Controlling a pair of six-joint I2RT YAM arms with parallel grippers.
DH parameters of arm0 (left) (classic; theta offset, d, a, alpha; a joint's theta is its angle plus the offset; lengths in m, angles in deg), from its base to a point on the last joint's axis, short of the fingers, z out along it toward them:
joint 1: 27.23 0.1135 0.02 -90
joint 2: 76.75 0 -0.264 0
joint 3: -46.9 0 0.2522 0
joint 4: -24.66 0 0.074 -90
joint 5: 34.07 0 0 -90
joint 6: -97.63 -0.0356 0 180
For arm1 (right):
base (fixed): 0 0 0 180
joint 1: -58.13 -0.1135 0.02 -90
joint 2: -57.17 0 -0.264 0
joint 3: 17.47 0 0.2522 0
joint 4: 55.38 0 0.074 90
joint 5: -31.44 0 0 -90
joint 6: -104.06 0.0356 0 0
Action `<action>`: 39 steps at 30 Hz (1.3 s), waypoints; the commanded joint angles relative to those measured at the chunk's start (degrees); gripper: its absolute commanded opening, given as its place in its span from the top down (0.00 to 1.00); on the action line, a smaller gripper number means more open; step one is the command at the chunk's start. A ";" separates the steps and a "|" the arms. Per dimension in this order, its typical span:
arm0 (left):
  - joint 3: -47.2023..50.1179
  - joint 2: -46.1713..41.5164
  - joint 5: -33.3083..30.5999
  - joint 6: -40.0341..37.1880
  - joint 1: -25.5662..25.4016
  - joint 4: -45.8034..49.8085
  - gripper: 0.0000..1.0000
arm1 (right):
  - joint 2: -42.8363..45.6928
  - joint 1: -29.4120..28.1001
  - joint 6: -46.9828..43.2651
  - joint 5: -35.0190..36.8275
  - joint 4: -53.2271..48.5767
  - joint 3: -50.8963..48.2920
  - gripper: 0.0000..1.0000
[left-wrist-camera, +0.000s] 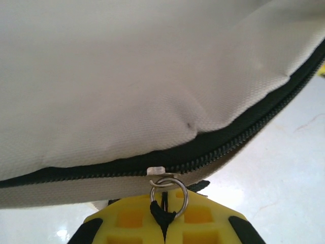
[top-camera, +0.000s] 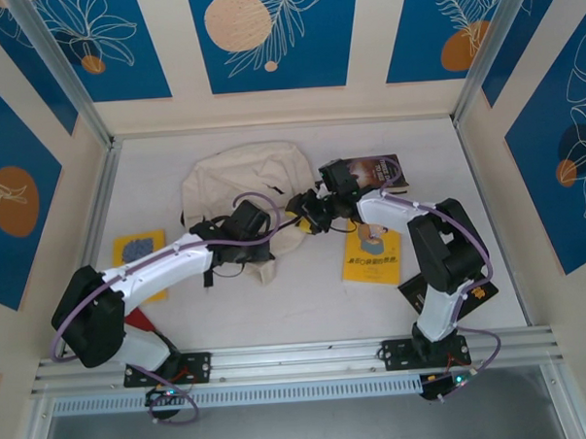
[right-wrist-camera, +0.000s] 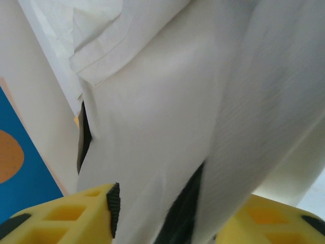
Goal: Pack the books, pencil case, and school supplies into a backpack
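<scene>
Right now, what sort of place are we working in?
Probably a robot test booth: a white tabletop boxed in by blue leaf-print panels, aluminium framing at the corners, and two arms bolted to the front rail.

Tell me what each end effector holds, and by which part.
Left end effector: backpack, by the zip pull's cord. Right end effector: jaws apart around backpack fabric; a grip cannot be told.
</scene>
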 commanded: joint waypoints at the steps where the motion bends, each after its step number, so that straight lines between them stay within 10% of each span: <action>1: -2.43 0.75 4.07 -2.70 0.36 -2.55 1.00 | 2.64 -2.05 4.01 -2.51 0.63 -0.89 0.46; 12: -3.60 0.72 -0.36 -3.30 0.37 3.30 1.00 | 2.46 -1.76 2.26 6.05 -5.46 -0.55 0.84; 19: -1.45 -1.08 -2.24 -3.67 2.18 7.14 1.00 | 2.87 0.90 -3.53 14.15 -9.63 0.08 0.91; 27: 1.56 -2.86 1.68 -4.72 6.69 5.44 1.00 | 2.13 4.75 -8.14 12.65 -7.75 0.29 0.89; 39: -3.76 0.89 14.82 -9.49 6.07 0.42 1.00 | 10.21 2.56 -0.97 4.99 -6.59 -4.34 0.51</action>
